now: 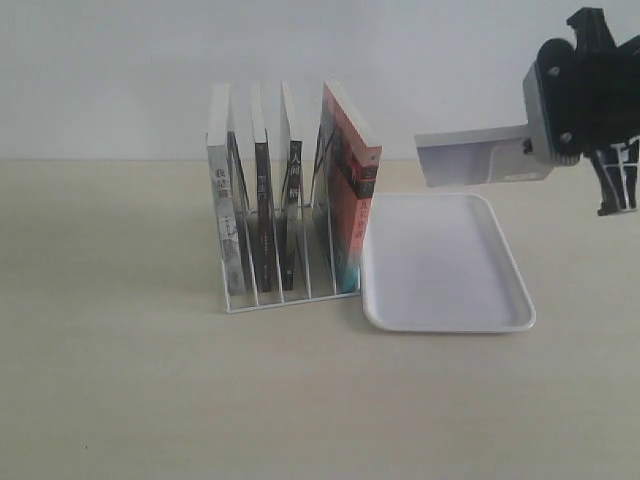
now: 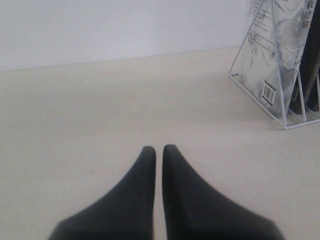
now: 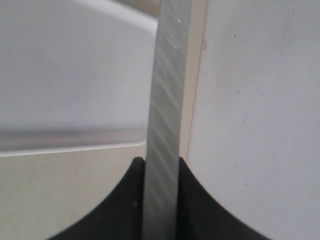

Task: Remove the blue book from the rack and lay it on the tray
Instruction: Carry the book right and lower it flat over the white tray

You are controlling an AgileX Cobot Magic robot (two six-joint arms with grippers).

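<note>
My right gripper is shut on the blue book, holding it tilted in the air above the far end of the white tray. Only the book's pale page edges and greyish underside show; its blue cover is hidden. The white wire rack stands just left of the tray. My left gripper hovers low over bare table, shut on nothing, with the rack off to one side; the exterior view does not show it.
The rack holds a grey marbled book, two black-spined books and a red-and-teal spined book leaning against the tray side. A white wall runs behind the beige table.
</note>
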